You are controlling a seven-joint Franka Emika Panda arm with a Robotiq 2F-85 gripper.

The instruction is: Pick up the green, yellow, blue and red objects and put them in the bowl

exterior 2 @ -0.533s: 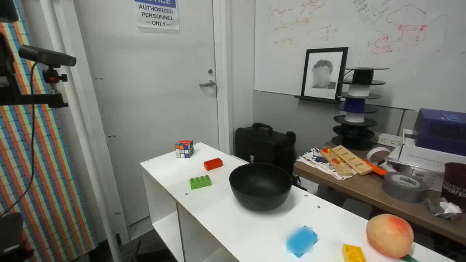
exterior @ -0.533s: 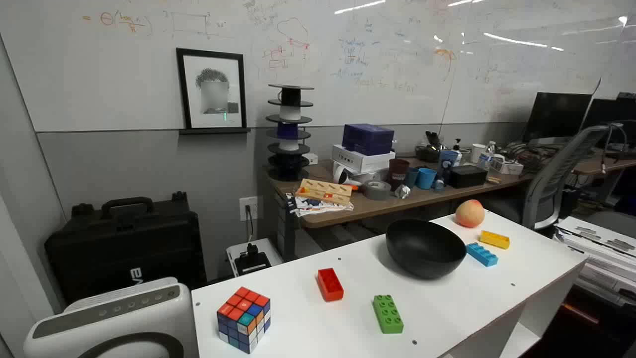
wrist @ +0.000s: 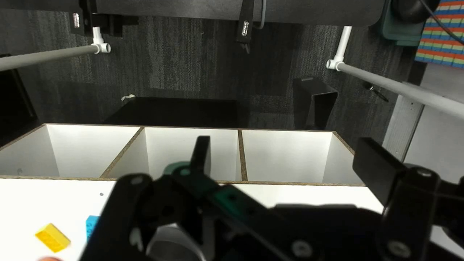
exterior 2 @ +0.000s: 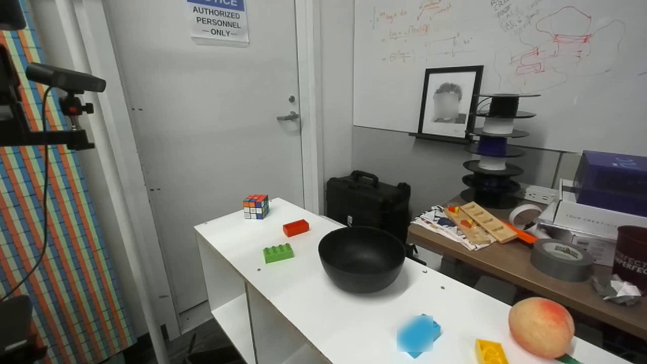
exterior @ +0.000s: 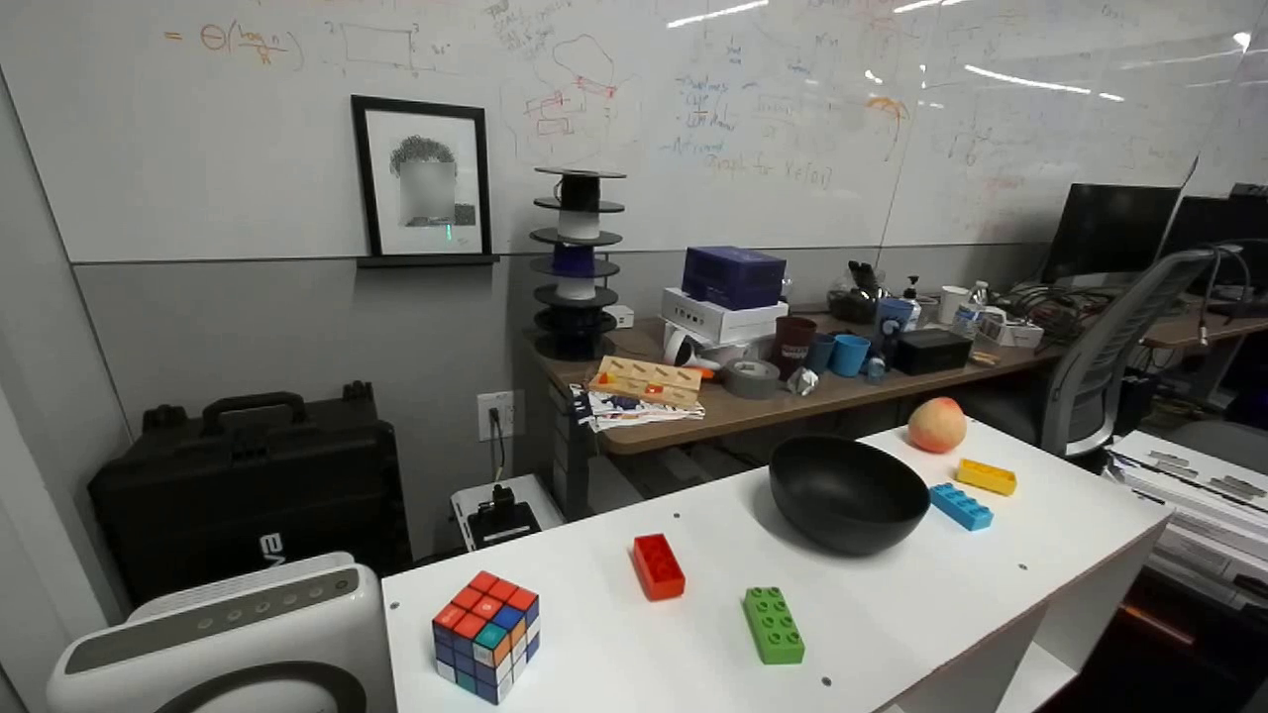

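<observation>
The black gripper gapes empty, the first pick seemingly ahead: descend to the oblong plastic red block or green block, lower centre in an exterior view, or blue block or yellow block, right, outside the round black bowl.

White glare streaks the whiteboard near 2 o'clock in an exterior view; blur veils the blue block at 5 o'clock in an exterior view; the wrist view's gripper is unfocused.

Rubik's cube and peach
</observation>
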